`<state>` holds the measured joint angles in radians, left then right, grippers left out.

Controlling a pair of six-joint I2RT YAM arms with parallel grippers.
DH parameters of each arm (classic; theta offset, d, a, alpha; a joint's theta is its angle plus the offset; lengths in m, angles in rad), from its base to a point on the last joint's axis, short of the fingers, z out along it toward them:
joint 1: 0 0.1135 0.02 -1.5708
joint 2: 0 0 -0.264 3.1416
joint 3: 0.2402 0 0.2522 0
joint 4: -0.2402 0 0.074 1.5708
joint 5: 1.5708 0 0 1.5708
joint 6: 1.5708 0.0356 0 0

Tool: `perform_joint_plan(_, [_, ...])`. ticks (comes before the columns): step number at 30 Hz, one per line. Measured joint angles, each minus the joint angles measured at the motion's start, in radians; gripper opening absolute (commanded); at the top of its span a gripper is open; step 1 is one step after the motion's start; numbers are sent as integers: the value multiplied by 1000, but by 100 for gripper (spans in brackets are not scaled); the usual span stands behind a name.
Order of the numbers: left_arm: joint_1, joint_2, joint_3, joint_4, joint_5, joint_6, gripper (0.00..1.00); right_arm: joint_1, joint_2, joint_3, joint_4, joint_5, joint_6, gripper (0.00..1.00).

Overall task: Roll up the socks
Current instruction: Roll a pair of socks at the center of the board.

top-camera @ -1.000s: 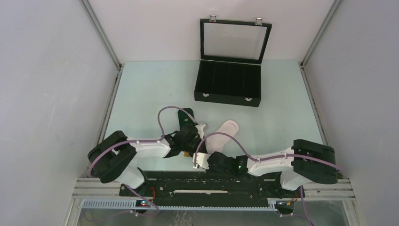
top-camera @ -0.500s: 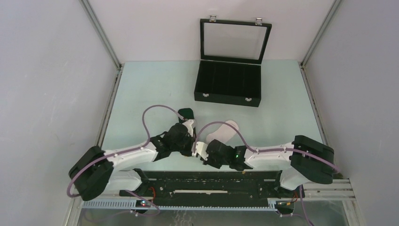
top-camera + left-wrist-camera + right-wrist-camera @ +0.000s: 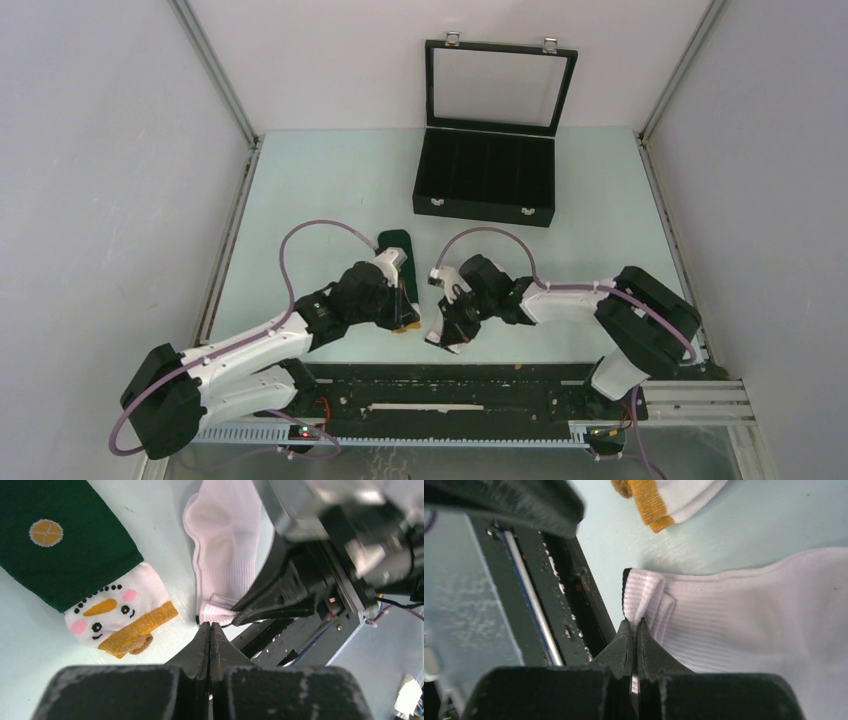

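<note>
The dark green sock lies flat; its white snowman end with an orange band points toward the near edge. It also shows in the top view as a green sock. Beside it lies the white sock, whose cuff is folded over. My right gripper is shut on that cuff fold. My left gripper is shut with nothing in it, its tips right beside the same cuff. In the top view both grippers meet near the front edge, left gripper and right gripper, and the right arm hides most of the white sock.
A black case stands open at the back of the table, its glass lid raised. The black mounting rail runs along the near edge, close behind both grippers. Walls enclose the left and right sides.
My right gripper has shut on the white sock's cuff, and its arm swung over the sock, covering it. My left gripper drew back to the left.
</note>
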<state>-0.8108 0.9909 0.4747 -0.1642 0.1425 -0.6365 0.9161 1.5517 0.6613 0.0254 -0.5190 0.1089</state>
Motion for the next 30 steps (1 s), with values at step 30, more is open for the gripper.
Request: perform_joint_plan(30, [-29,283,70,43,180,19,0,-161,165,-84,286,-237,570,0])
